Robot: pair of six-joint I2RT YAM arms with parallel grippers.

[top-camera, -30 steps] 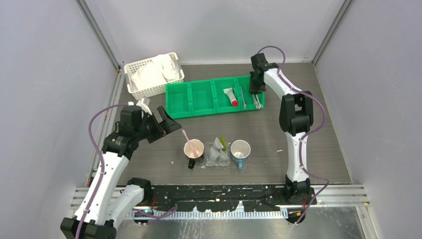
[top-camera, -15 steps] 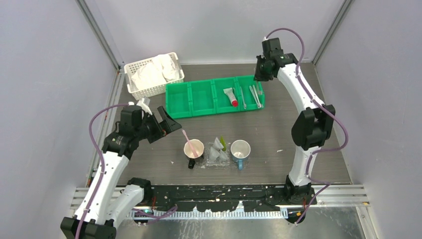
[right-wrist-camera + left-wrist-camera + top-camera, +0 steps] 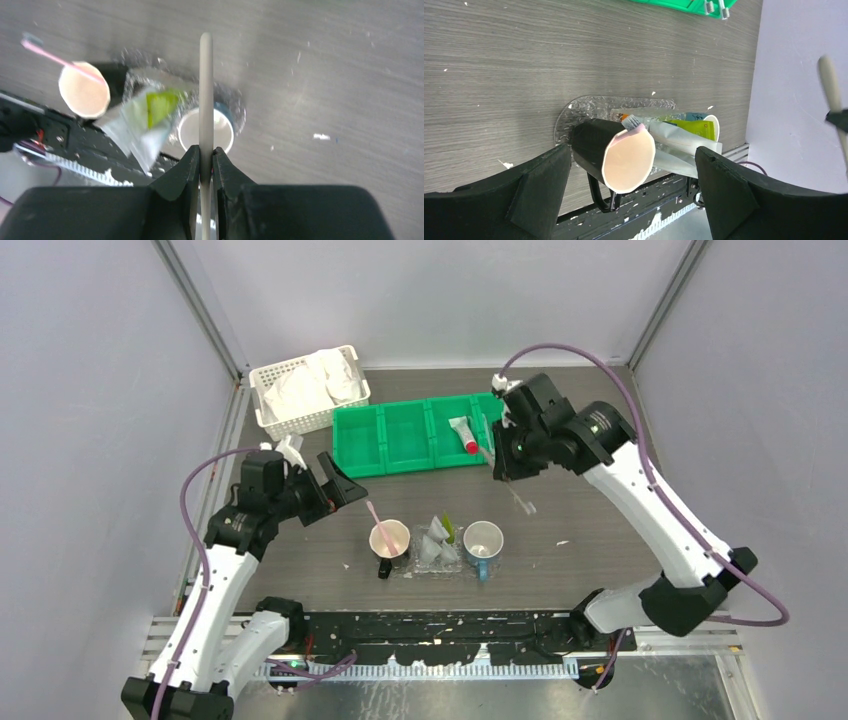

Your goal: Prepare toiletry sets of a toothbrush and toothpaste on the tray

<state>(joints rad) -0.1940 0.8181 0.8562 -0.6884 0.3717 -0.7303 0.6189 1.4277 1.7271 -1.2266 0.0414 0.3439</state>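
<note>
Top view. Showed the right gripper [image 3: 503,470] raised over the table [image 3: 600,540], jaws pinched on a pale toothbrush [image 3: 522,502] that slanted out past both of them. Placed the green bin [image 3: 385,440] just behind those jaws and the clear tray [image 3: 405,572] ahead of and below them. Showed on the tray a black mug [image 3: 386,565] holding a pink toothbrush [image 3: 374,515], a blue mug [image 3: 483,538], and between the mugs a yellow-green tube [image 3: 449,530] leaning on a white tube [image 3: 433,540]. Showed the left gripper [image 3: 325,490] off to the tray's side, jaws spread wide, gripping nothing. Showed a white basket [image 3: 300,390] well beyond it.

Left wrist view. Framed the black mug [image 3: 624,160] in the wide gap between the spread jaws of the left gripper [image 3: 632,155], untouched by either. Placed the clear tray [image 3: 569,112] under it, the pink toothbrush's head [image 3: 631,122] at its rim, and the white tube [image 3: 669,145] and yellow-green tube [image 3: 686,127] toward the right-hand jaw.

Right wrist view. Showed the right gripper [image 3: 205,160] pressed tight on the pale toothbrush [image 3: 205,90], its handle running straight out ahead. Placed the blue mug [image 3: 220,131] directly beyond the jaws, the yellow-green tube [image 3: 157,107] to their left, and the pink toothbrush [image 3: 50,56] farther left.
</note>
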